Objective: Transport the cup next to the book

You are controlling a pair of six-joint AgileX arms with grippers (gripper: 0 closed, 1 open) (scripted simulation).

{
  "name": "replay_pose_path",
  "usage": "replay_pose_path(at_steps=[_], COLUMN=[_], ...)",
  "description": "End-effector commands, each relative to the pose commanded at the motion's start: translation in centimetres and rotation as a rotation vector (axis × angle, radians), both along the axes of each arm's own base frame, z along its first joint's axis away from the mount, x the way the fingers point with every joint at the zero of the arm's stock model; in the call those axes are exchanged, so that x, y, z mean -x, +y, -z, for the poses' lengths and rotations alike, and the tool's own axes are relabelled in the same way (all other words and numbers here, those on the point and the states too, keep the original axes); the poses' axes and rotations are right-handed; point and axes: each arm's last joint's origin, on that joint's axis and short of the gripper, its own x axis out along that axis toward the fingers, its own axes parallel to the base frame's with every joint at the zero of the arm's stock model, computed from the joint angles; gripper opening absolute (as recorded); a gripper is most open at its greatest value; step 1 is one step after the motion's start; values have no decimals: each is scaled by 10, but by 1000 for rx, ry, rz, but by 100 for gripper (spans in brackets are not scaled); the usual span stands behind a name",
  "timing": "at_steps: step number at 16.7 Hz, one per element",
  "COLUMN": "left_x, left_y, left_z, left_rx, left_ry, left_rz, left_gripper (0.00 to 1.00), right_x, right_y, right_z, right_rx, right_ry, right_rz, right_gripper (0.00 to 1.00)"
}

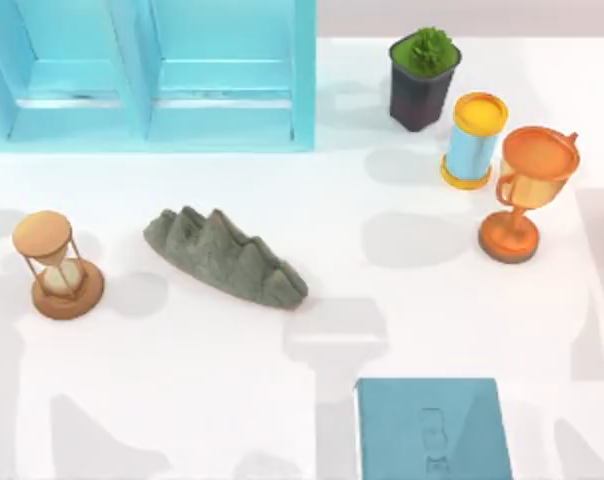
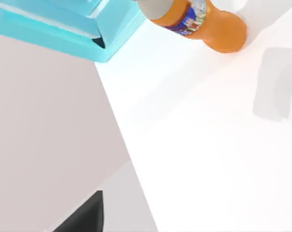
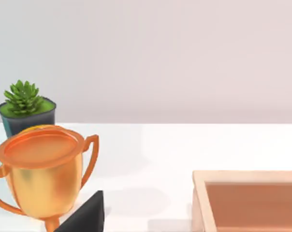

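A dark, nearly black wedge of my left gripper [image 2: 83, 216] sits at its frame's lower edge, and my right gripper [image 3: 85, 216] looks alike.

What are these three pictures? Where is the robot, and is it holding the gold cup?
A robot with two arms works at this white table. One picture comes from a camera above, looking down. The other two come from small cameras on the arms' wrists.

From above you see a gold trophy cup, a teal book, an hourglass, a grey rock shaped like little mountains, a potted plant, a yellow and blue can and a big light-blue cabinet.

The right wrist camera looks at the cup from the side, with a tan tray nearby. The left wrist camera sees an orange bottle.

Nothing is held: the cup stands alone on the table, far from the book.
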Motion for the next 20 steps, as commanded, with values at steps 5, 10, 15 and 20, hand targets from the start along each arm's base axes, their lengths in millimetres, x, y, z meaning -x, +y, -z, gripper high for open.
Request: replay_pose_path(at_steps=[5,10,15,20], left_x=[-27,-36,-26,-22], left_y=[50,110,153,161], left_z=[-32,-27,3,11], left_rx=[-265,-313,-153,-97], left_ry=[358,712,905,933], left_rz=[198,484,729,782], left_gripper=[100,100,100,100], right_x=[0,0,0,0], right_y=[0,0,0,0], right_z=[0,0,0,0], right_rx=[0,0,0,0], right_ry=[0,0,0,0], right_rz=[0,0,0,0], right_gripper=[100,100,100,100])
